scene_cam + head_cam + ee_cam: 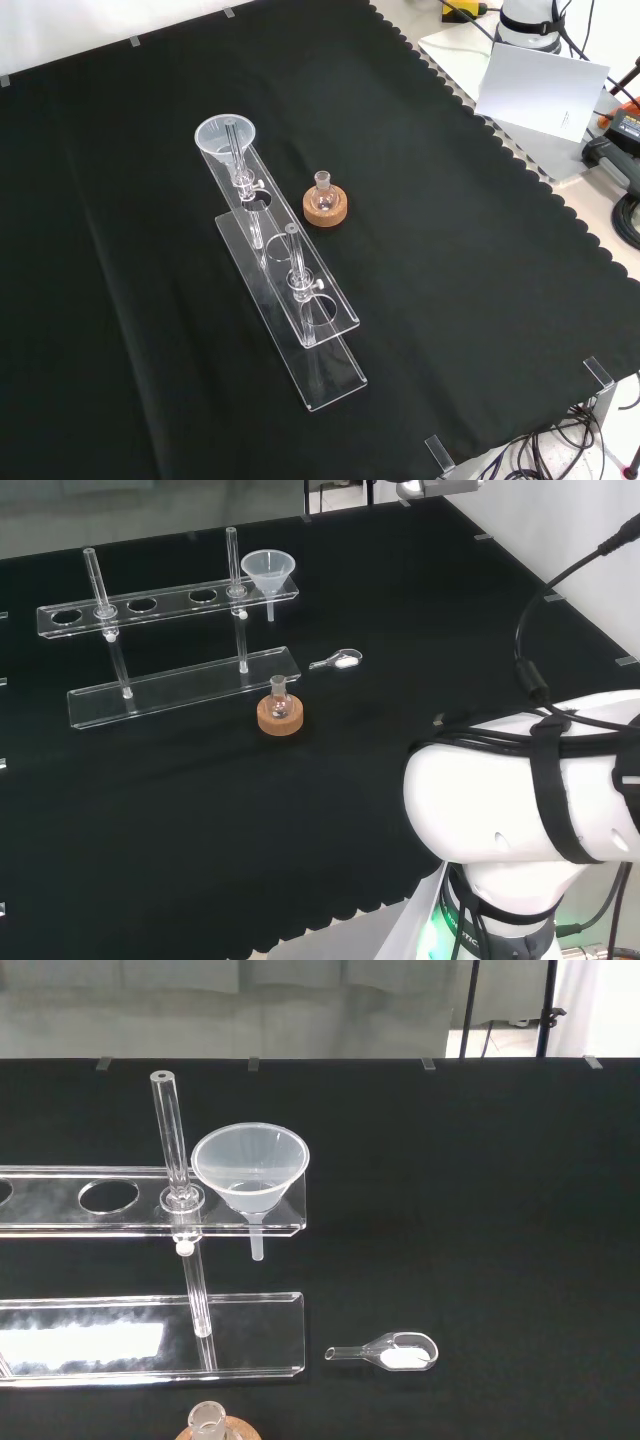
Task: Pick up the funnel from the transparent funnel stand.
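A clear plastic funnel sits upright in the end hole of the transparent stand, at the stand's right end in the head view. Its stem hangs below the upper shelf. In the front view the funnel is at the far end of the stand. The wrist view shows the funnel close, beside a clear upright rod of the stand. Nothing touches the funnel.
A small glass flask on a cork ring stands in front of the stand's base, beside it in the front view. A glass scoop with white powder lies right of the base. The arm's white links fill the lower right.
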